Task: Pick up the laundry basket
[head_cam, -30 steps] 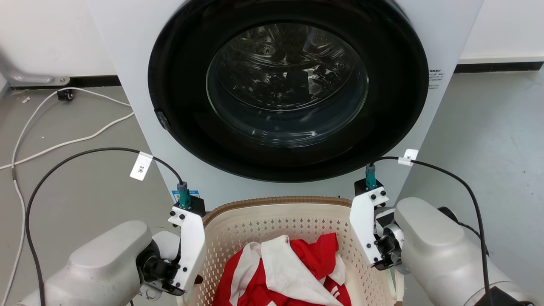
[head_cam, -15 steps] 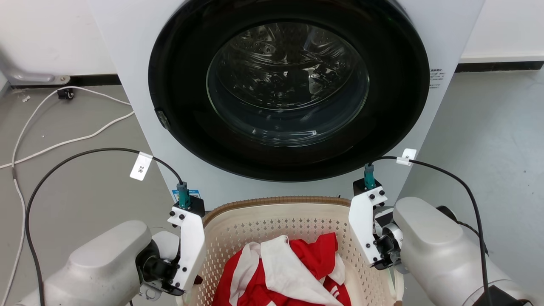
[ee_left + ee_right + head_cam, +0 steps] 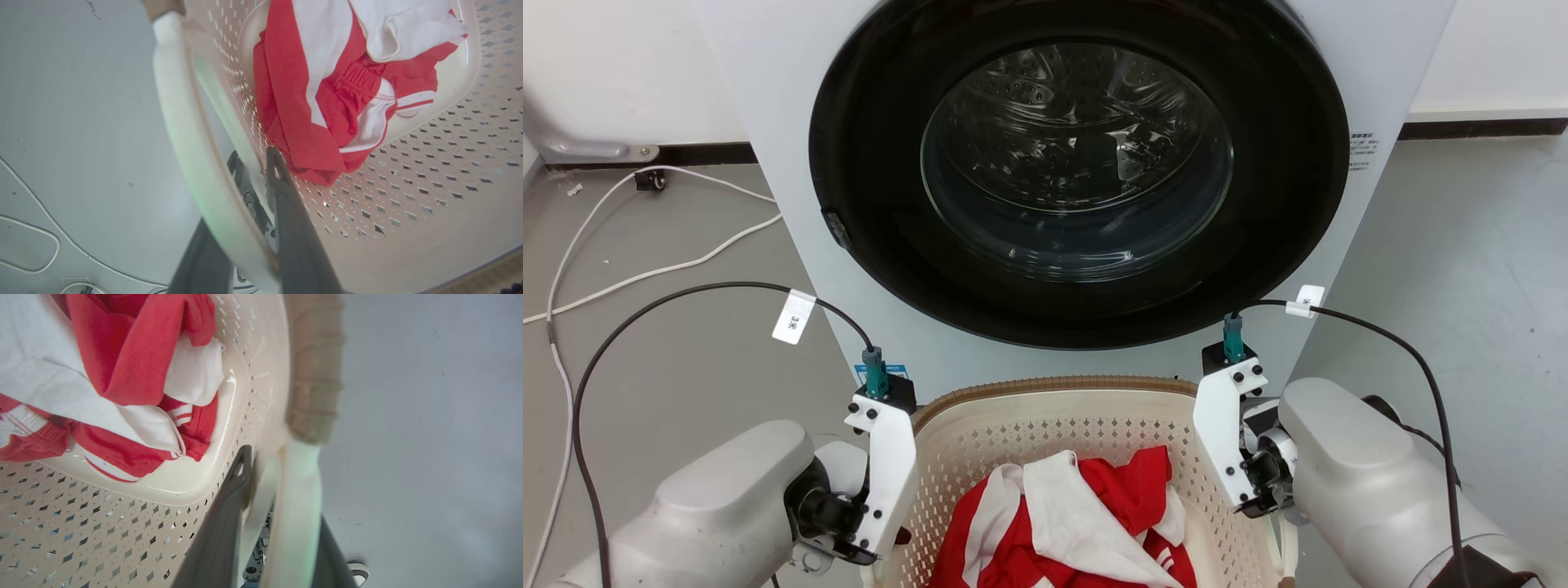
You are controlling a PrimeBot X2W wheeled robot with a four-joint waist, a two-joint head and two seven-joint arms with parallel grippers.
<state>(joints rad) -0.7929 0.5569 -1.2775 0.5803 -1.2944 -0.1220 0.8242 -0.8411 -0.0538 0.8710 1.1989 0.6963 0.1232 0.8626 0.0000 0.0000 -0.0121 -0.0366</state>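
The laundry basket (image 3: pixel 1045 431) is cream and perforated with a brown ribbed rim, and it sits low in the head view in front of the washing machine. Red and white clothes (image 3: pixel 1086 523) lie inside it. In the left wrist view my left gripper (image 3: pixel 241 192) straddles the basket's white loop handle (image 3: pixel 188 122), one finger (image 3: pixel 286 212) inside the wall and one outside, shut on it. My right gripper (image 3: pixel 282 486) is shut the same way on the opposite handle (image 3: pixel 296 506), just below the brown rim (image 3: pixel 314 375). Both outer fingers are partly hidden behind the handles.
The white washing machine (image 3: pixel 768 122) stands right behind the basket, its round dark door (image 3: pixel 1078 163) closed. White cables (image 3: pixel 645 273) trail over the grey floor on the left. Bare floor (image 3: pixel 1462 245) lies to the right of the machine.
Both wrists and the basket's rim have stayed where they were. Both grips on the handles look the same.
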